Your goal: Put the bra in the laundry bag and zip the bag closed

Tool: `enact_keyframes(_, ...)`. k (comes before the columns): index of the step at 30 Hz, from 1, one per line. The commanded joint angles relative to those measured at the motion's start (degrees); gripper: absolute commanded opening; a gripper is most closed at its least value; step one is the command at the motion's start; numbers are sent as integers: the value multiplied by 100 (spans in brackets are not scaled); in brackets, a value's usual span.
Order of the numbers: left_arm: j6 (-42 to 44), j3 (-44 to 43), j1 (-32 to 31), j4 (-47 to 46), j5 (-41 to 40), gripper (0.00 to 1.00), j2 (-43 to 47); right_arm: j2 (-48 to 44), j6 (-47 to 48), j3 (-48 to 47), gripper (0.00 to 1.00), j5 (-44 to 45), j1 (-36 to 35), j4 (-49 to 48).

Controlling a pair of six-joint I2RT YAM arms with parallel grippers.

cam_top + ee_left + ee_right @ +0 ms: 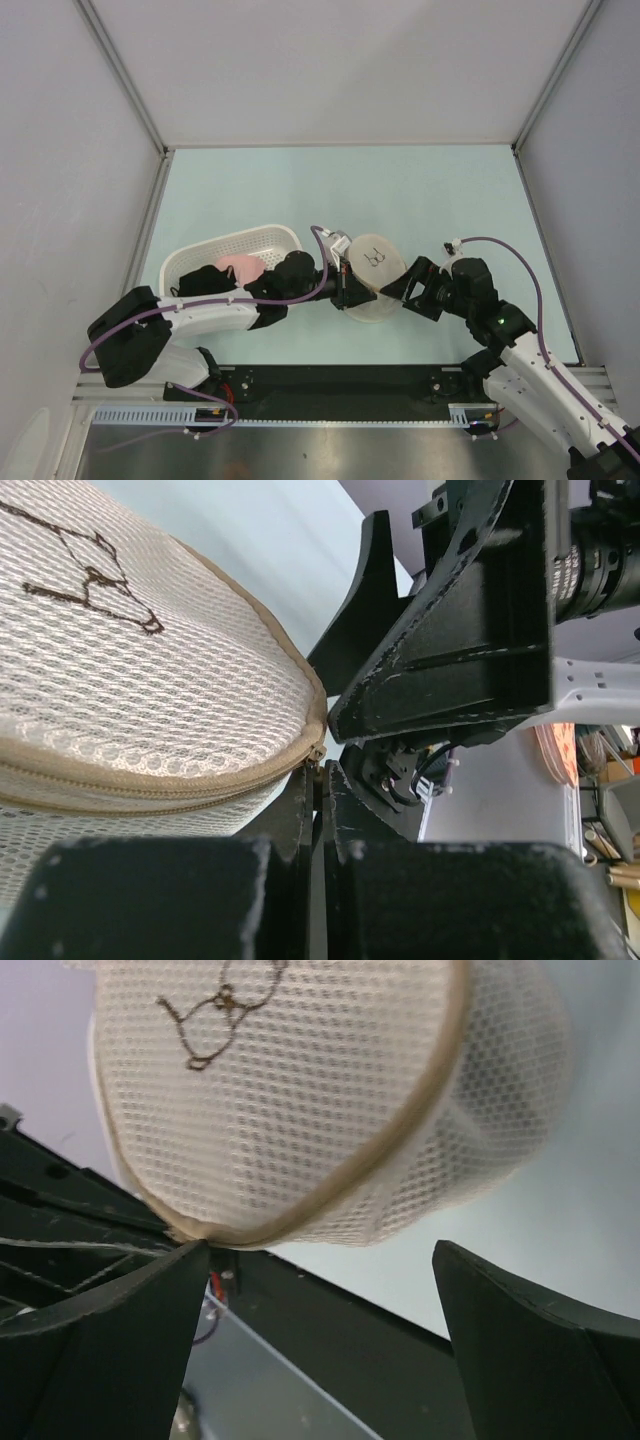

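So the bag (375,262) is sitting about mid-table (400,190), right between the 2 grippers, and it looks tipped up on its edge rather than lying flat. The left gripper (345,292) comes in from the left, and in its own wrist view the 2 fingers (290,825) are pressed tight together at the rim, pinching the little metal pull at the end of the zip (150,785). The zip looks done up along every stretch I can see, a tan band running round the mesh dome in both wrist views. The right gripper (408,285) is on the bag's other side with its jaws spread wide. From its wrist cam the 2 fingers (120,1350) stand far apart with the bag just past the tips, and 1 tip is at or very near the rim, but nothing's clamped. The dark squiggly logo (215,1005) faces up. The bra, honestly, I can't see anywhere; the mesh is too dense to tell what's inside. Off to the left there's a white basket (200,255) with a pink garment (242,266) in it, and the left arm passes right in front of it.
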State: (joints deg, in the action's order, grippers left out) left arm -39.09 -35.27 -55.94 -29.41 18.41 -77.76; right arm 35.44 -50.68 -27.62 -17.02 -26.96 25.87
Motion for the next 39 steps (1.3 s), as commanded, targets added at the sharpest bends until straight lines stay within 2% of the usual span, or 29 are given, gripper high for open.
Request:
enact_keyframes(1,-90,-305,-162,-329,74,0,-99,-38,-996,46,93,-83,-239,-1118)
enact_keyframes(8,-11,-525,-443,-276,48,0,-292,454,-1216,-33,71,49,-239,-1417)
enact_keyframes(9,-11,-551,-487,-276,39,0,-319,507,-1251,-51,53,75,-213,-1470)
enact_keyframes(10,-11,-578,-531,-276,48,0,-389,586,-1243,-86,44,93,-161,-1514)
enact_keyframes(11,-28,-587,-540,-267,48,0,-407,630,-1208,-121,30,111,-117,-1532)
enact_keyframes(13,-46,-560,-541,-188,13,0,-407,753,-1103,-226,19,111,119,-1497)
enact_keyframes(14,-29,-534,-540,-58,-74,0,-372,789,-1050,-261,9,76,217,-1488)
enact_keyframes(16,59,-481,-540,119,-206,0,-250,894,-805,-375,2,-82,436,-1506)
enact_keyframes(20,191,-227,-479,689,-741,0,111,1288,-251,-648,0,-591,1103,-1418)
enact_keyframes(24,306,159,-216,1174,-1014,0,655,1614,224,-877,0,-1163,1473,-1313)
enact_keyframes(28,410,538,319,1499,-1147,0,1332,1852,558,-1070,0,-1427,1624,-1338)
enact_keyframes(32,613,583,497,1911,-1226,0,1746,2177,892,-1316,0,-1664,1632,-1374)
enact_keyframes(34,640,512,497,1930,-1052,0,1773,2396,902,-1387,0,-1743,1624,-1505)
enact_keyframes(37,412,503,462,1441,-622,0,1615,2721,910,-1457,0,-1937,1502,-1822)
enact_keyframes(39,210,512,392,1141,-480,0,1501,2923,1120,-1719,3,-1806,1370,-1586)
